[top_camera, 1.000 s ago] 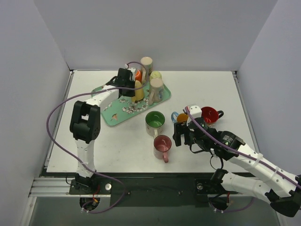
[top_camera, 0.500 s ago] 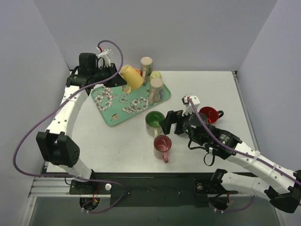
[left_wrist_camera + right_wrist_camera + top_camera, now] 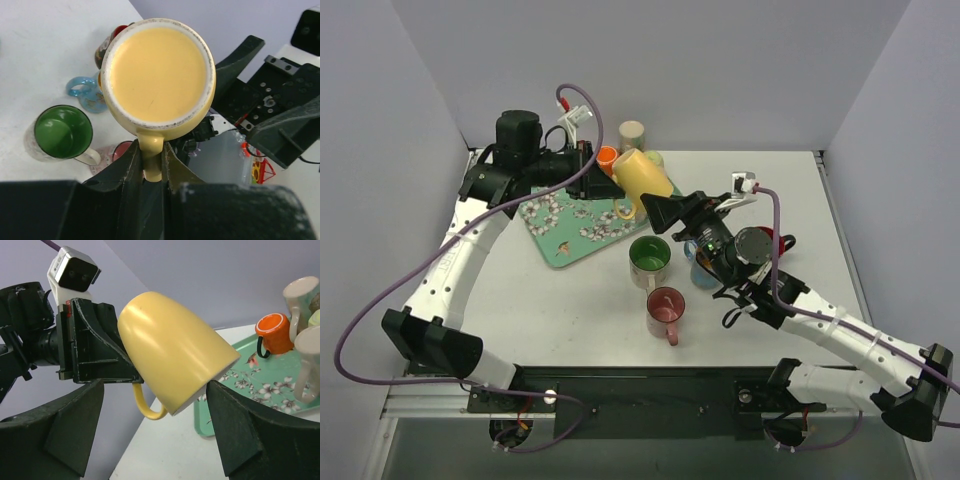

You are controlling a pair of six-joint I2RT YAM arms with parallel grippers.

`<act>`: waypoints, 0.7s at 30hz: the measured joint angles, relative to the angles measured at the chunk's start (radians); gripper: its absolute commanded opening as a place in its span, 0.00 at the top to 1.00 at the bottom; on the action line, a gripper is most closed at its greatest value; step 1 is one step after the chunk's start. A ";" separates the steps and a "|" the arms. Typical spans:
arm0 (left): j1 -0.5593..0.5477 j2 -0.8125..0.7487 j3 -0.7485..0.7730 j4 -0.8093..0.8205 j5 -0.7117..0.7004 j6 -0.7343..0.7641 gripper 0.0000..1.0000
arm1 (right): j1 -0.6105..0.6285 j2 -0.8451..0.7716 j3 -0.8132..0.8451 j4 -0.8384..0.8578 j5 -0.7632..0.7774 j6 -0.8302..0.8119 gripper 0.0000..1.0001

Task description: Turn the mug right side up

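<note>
- Grey walls close in a white table [image 3: 770, 190] on three sides; the top is matte and flat.
- Yellow mug [image 3: 642, 175] is glossy ceramic, held in the air and tilted on its side. It hangs over the 3 o'clock end of the tray [image 3: 565, 240], off the table.
- Left gripper [image 3: 603, 185] is clamped on the yellow mug's handle.
- Left wrist view: a round end of the yellow mug [image 3: 159, 75] faces the lens, ringed by a pale, speckled rim. Mouth or base, I cannot tell. The handle sits at 6 o'clock, pinched between the left gripper's [image 3: 152, 167] dark fingers.
- Right gripper [image 3: 672, 208] has its jaws wide apart, close to the mug at its 4 o'clock.
- Right wrist view shows the smooth curved side of the yellow mug [image 3: 175, 360], with the right gripper's [image 3: 155, 385] black fingers standing either side of it. Whether they touch it I cannot tell.
- Tray is mint green with a flower print. An orange mug [image 3: 275, 332] and tall beige mugs [image 3: 300, 295] stand on it.
- On the bare table at 6 o'clock of the tray: a green-lined mug [image 3: 650, 258] and a pink mug [image 3: 666, 305], both mouth up.
- The left wrist view shows a clear blue glass handle [image 3: 82, 92].
</note>
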 measured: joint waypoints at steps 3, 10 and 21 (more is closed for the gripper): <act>-0.025 0.000 -0.001 -0.001 0.023 -0.029 1.00 | 0.000 0.035 0.000 0.045 0.009 0.037 0.24; -0.059 0.000 -0.027 0.048 0.064 -0.085 1.00 | -0.001 0.072 -0.003 0.106 0.013 0.089 0.59; -0.095 -0.011 -0.100 0.019 -0.032 0.015 0.15 | 0.006 0.054 0.044 -0.069 -0.066 -0.050 1.00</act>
